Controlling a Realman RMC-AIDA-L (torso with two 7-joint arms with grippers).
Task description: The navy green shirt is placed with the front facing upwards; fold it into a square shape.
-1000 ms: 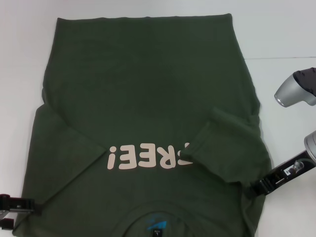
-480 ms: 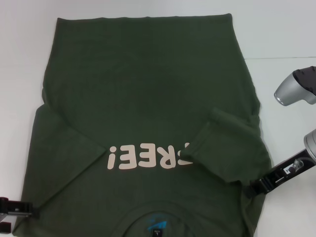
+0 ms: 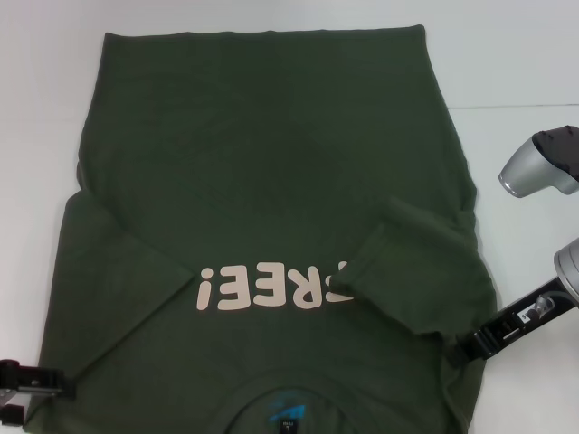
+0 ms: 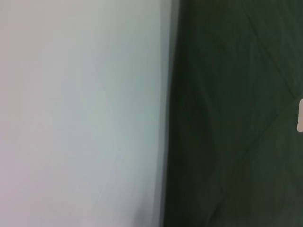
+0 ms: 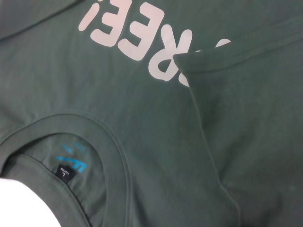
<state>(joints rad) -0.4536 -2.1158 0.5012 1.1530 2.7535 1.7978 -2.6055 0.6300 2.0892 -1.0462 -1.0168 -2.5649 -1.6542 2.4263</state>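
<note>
The navy green shirt (image 3: 271, 226) is spread front-up on the white counter (image 3: 507, 63), with its collar (image 3: 288, 411) at the edge nearest the robot and its hem at the far edge. The pale "FREE!" print (image 3: 271, 287) serves as the landmark. To the right of the print, the right sleeve (image 3: 416, 271) is folded inward over the chest, and its cuff covers the first letter. To the left of the print, the left sleeve (image 3: 118, 289) is also folded inward and lies flat.

The right gripper (image 3: 463, 344) is seen at the shirt's side edge, right of the print and slightly nearer the robot. Whether it is open or closed on the cloth cannot be told. The left gripper (image 3: 56, 382) is seen at the opposite edge, left of the print and nearer the robot; its state cannot be told either.

Several risks are judged from this layout. If the right gripper is drawn away with fabric caught, the folded sleeve could be dragged open again. If only the top layer is pinched at the left edge, the fold could be made skewed and a ragged rectangle produced. If both edges are pulled unevenly, the whole shirt could be slid across the smooth counter and creases formed near the collar.
</note>
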